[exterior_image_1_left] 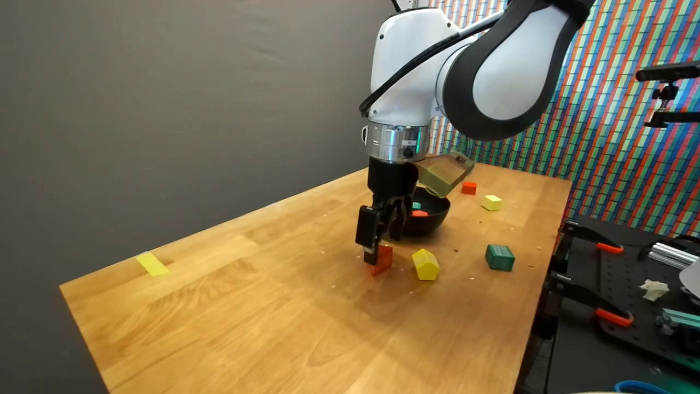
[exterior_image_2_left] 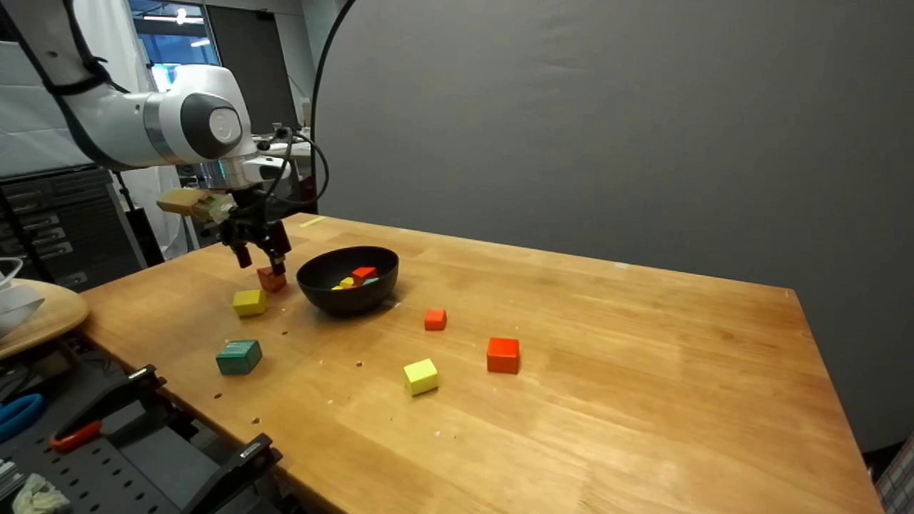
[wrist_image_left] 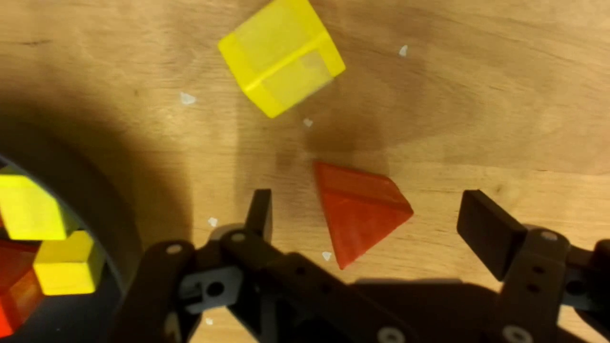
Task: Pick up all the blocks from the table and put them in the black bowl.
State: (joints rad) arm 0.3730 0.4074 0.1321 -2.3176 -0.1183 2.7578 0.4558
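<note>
In the wrist view a red block (wrist_image_left: 364,214) lies on the table (exterior_image_1_left: 246,312) between the spread fingers of my gripper (wrist_image_left: 369,205), with space on both sides. A yellow block (wrist_image_left: 281,57) is close by. The black bowl (exterior_image_2_left: 348,303) stands beside the gripper and holds several red, yellow and teal blocks. Elsewhere on the table, in an exterior view, are a green block (exterior_image_2_left: 238,357), another yellow block (exterior_image_2_left: 421,376), a small red block (exterior_image_2_left: 435,320) and a larger red block (exterior_image_2_left: 503,355). One finger partly covers the red block in an exterior view.
The bowl's wall (wrist_image_left: 107,209) is very near one finger in the wrist view. Yellow tape (exterior_image_1_left: 153,264) marks the table near a corner. Along the table's side is a black surface with orange-handled clamps (exterior_image_1_left: 613,316). A round wooden top (exterior_image_2_left: 43,321) adjoins a corner.
</note>
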